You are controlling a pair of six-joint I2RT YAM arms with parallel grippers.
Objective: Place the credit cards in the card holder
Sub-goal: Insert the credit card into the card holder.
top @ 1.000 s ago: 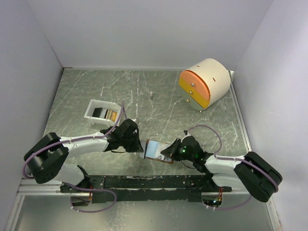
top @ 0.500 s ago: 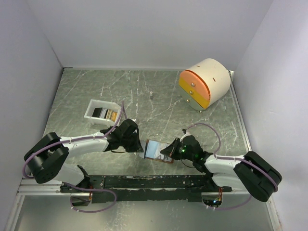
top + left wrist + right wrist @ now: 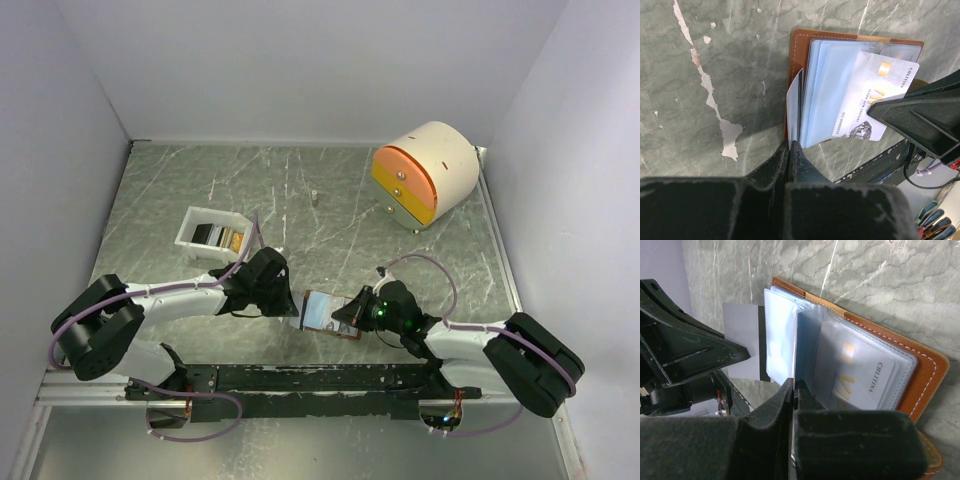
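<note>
Card holder (image 3: pixel 800 40) lies open on the table (image 3: pixel 300 200), right between the two tools, brown cover down, pale blue pockets fanned up. A silver card (image 3: pixel 875 85) sits in the pocket nearest the right tool, gold lettering showing through the clear plastic.

Left tool (image 3: pixel 792 145) is pressed together on a grey card (image 3: pixel 740 335), pinching it by its near edge. The card stands on edge, its far edge in among the pocket leaves on this tool's side of the holder, dark stripe just at the pocket mouth.

Right tool (image 3: pixel 792 385) comes in from the opposite side, fingers squeezed tight on what looks like one clear pocket leaf (image 3: pixel 807 340), which stands upright straight ahead of its tips. The silver card's pocket lies just to this tool's right; the grey card and the left tool are to its left.

Beyond the left tool, well apart, a white tray (image 3: pixel 220 211) holds more credit cards (image 3: pixel 222 236), dark and gold among them. Far past the right tool, near the back corner, sits the round cream-and-orange drawer unit (image 3: pixel 440 160).
</note>
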